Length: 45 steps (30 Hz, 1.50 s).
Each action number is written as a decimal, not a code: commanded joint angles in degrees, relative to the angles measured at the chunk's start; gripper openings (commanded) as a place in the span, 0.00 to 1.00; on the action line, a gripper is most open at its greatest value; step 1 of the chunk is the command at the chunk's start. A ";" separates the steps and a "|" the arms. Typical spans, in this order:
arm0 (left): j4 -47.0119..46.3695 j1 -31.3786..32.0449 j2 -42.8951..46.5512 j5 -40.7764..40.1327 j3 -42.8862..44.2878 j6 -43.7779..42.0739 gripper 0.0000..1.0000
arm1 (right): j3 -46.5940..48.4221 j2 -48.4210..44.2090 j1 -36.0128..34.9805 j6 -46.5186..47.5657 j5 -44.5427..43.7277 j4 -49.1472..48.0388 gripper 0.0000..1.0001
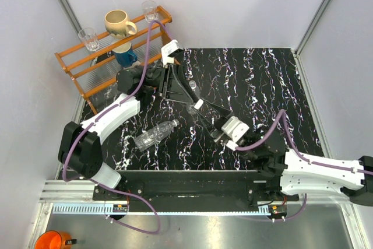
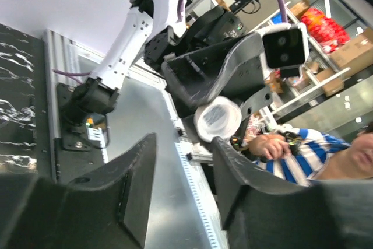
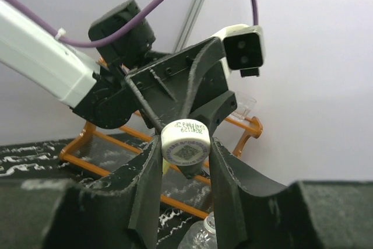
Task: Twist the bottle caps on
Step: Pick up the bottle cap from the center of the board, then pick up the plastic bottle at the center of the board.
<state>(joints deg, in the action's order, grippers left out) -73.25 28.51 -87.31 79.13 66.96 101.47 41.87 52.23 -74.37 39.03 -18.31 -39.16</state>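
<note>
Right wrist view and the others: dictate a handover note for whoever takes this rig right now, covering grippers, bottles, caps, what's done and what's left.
Right gripper: shut on a white bottle cap, held off the table, facing the left gripper.
Left gripper: open, nothing between its fingers.
Lying bottle: on its side on the table, left of centre, no cap seen on it.
Second bottle: only part shows, below the held cap.
Other cap: not in view.
Done: one cap picked up.
Left: screw both caps on.
</note>
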 commanded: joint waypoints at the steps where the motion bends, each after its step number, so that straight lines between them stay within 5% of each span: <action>1: -4.54 -1.87 2.32 0.75 -0.16 -6.46 0.52 | 1.38 -5.46 -0.51 -5.88 1.61 4.95 0.21; 7: -5.66 -6.52 1.09 6.54 -0.60 -8.30 0.73 | 2.17 -13.54 -0.43 -15.80 1.43 18.66 0.20; 10: -12.98 -9.78 -1.19 11.37 -1.39 -7.10 0.99 | 1.38 -16.62 -0.43 -19.42 1.17 23.42 0.20; 11: -22.10 -10.14 -5.64 13.05 -0.52 -0.64 0.99 | 1.20 -17.24 -0.43 -21.08 1.08 24.29 0.20; 14: -22.20 -9.80 -7.79 17.27 5.36 4.00 0.99 | 0.32 -18.13 -0.43 -23.02 0.90 25.97 0.20; 18: -22.11 -6.11 -12.43 17.72 22.03 8.99 0.99 | 1.37 -17.34 -0.43 -23.47 0.73 25.97 0.21; 21: -21.93 -6.19 -23.11 17.81 48.09 16.44 0.99 | 2.87 -16.81 -0.43 -23.38 1.08 25.80 0.21; 22: -19.84 -6.19 -25.43 17.81 62.71 14.91 0.99 | 3.39 -16.29 -0.51 -23.47 1.25 26.06 0.21; 24: -11.69 -5.67 -28.87 17.64 70.21 5.81 0.99 | 4.54 -15.76 -0.43 -23.56 1.34 26.94 0.21; 28: -12.36 -5.92 -35.28 17.72 71.64 6.64 0.99 | 4.72 -15.49 -0.43 -23.82 1.08 26.94 0.21; 29: -9.48 -6.27 -37.47 17.64 80.78 4.98 0.99 | 4.37 -15.49 -0.51 -23.73 0.99 26.24 0.21; 30: -3.36 -6.62 -38.98 16.07 84.61 -6.00 0.99 | 4.45 -15.31 -0.43 -23.73 0.56 26.24 0.21; 32: 26.74 -8.02 -37.69 9.15 84.50 -24.03 0.99 | 5.06 -14.09 -0.43 -23.03 0.11 25.97 0.22; 33: 37.11 -10.21 -35.58 0.06 82.91 -46.84 0.99 | 5.41 -13.56 -0.43 -22.77 0.20 26.06 0.22; 34: 58.80 -10.84 -32.69 -4.47 81.42 -60.46 0.99 | 5.94 -12.69 -0.43 -22.77 0.29 26.32 0.22; 36: 65.85 -11.63 -25.57 -21.09 74.33 -82.81 0.99 | 6.91 -12.24 -0.51 -23.03 0.37 27.03 0.22; 39: 82.52 -10.50 -25.81 -31.89 79.10 -97.01 0.99 | 7.18 -12.67 -0.43 -23.21 -0.59 27.47 0.22; 41: 99.13 -9.10 -22.66 -34.39 74.58 -105.99 0.99 | 6.91 -13.38 -0.51 -23.12 -1.12 27.73 0.22; 45: 109.46 -8.03 1.00 -41.40 43.58 -124.71 0.99 | 6.56 -15.13 -0.51 -23.03 -2.35 28.52 0.23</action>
<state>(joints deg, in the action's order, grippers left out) 14.50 18.57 -106.63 49.25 128.75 5.80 46.59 39.22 -74.52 16.14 -18.24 -10.17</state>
